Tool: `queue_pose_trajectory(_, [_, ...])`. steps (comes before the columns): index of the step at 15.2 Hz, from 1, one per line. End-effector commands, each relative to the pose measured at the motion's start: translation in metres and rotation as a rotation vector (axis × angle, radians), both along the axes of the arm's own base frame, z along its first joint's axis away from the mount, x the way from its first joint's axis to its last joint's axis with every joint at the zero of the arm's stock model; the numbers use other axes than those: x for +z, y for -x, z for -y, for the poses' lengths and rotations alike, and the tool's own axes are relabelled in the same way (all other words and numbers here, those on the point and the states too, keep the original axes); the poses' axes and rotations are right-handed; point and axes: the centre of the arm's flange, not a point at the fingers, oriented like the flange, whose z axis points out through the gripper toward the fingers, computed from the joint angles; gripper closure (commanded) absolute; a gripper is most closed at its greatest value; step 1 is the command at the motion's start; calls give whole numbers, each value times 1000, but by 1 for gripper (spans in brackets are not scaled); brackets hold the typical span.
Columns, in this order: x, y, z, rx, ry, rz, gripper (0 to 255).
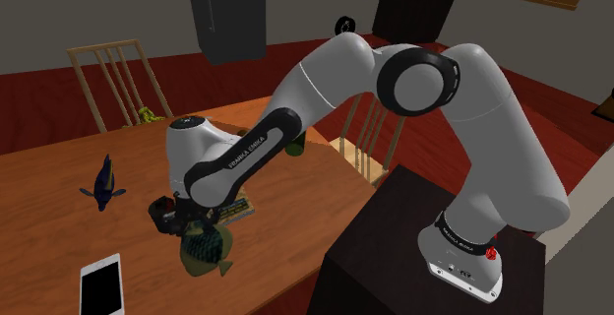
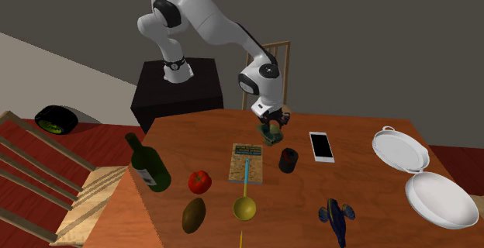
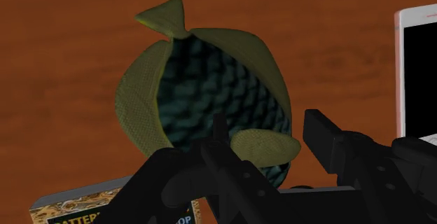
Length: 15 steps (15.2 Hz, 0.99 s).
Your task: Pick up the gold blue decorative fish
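The gold fish is right there at the tip: olive-gold fins and tail around a rounded body of dark blue-green scales, one small fin lying across its lower side. In the wrist view it shows broadside against the brown wood.

The tool comes down over it at the end of the bent arm, and the fish sits just under and in front of it, so close I can't find a gap between them. Whether the tool is gripping it or merely set around it, I cannot tell.

It's tight around here. The book lies just beside the fish, its corner showing under the tool in the wrist view. The white phone lies near on the other side, and a dark cup stands between book and phone. This is the part of the bench toward the dark stand, and in the shoulder view the fish is close to the bench's near edge. A second, blue fish stands well apart, with bare wood around it.
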Motion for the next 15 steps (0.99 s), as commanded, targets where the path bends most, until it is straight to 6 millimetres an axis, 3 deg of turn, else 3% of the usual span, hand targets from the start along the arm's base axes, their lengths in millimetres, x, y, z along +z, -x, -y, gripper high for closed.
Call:
queue_pose_trajectory(1, [10, 0, 0, 0, 0, 0, 255])
queue_pose_trajectory(13, [73, 0, 0, 0, 0, 0, 255])
queue_pose_trajectory(15, [74, 0, 0, 0, 0, 0, 255])
